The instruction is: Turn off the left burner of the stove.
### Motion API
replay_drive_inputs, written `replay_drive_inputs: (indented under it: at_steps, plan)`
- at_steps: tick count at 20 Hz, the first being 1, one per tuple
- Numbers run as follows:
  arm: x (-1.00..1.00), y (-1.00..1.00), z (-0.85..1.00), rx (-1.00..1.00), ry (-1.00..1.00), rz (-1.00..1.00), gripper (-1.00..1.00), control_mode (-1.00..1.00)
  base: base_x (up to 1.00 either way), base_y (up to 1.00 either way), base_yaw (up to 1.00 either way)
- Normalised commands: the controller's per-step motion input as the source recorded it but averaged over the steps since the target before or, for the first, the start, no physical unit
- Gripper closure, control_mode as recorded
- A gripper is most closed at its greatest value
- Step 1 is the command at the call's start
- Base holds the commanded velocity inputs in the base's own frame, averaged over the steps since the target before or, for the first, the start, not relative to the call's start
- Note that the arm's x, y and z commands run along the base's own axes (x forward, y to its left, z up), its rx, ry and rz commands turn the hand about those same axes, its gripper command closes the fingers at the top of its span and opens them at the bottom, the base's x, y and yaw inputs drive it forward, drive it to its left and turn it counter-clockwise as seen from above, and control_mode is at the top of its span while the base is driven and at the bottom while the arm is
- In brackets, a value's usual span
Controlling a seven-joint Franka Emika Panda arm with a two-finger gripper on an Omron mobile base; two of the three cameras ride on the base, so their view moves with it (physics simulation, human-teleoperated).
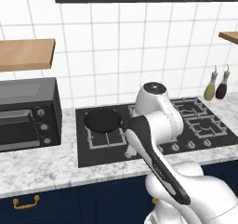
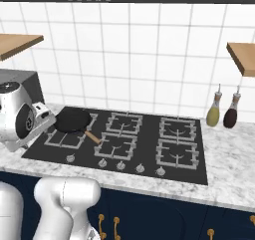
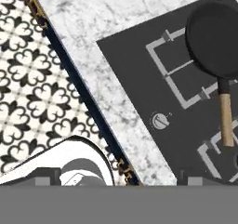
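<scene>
Lengthwise, stove runs along counter, knobs frontward, claw state unclear.

Arm hides part of stove (left base view); end effector jaws unclear.

White square wall tiles back a marbled grey countertop over navy cabinets with brass handles. Wooden shelves hang on either side. The floor has black-and-white floral tiles.
</scene>
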Motion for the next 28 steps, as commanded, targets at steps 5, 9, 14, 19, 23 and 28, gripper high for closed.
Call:
replay_drive_inputs:
  at_steps: [5, 9, 14, 19, 23, 28]
  plan:
    - [0.4, 0.02, -0.5, -0.09, 0.14, 0.53, -1.0, -1.0, 0.0, 0.0, 0.0]
    - [0.44, 0.0, -0.47, -0.12, 0.05, 0.33, -1.0, -1.0, 0.0, 0.0, 0.0]
    - [0.58, -0.06, -0.43, -0.06, -0.02, 0.37, -1.0, -1.0, 0.0, 0.0, 0.0]
    - [0.51, -0.06, -0.29, 0.0, -0.02, 0.42, -1.0, -1.0, 0.0, 0.0, 0.0]
    - [-0.09, -0.03, -0.19, 0.0, -0.06, 0.3, -1.0, -1.0, 0.0, 0.0, 0.0]
    - [0.01, -0.03, -0.12, 0.0, -0.01, 0.07, -1.0, -1.0, 0.0, 0.0, 0.0]
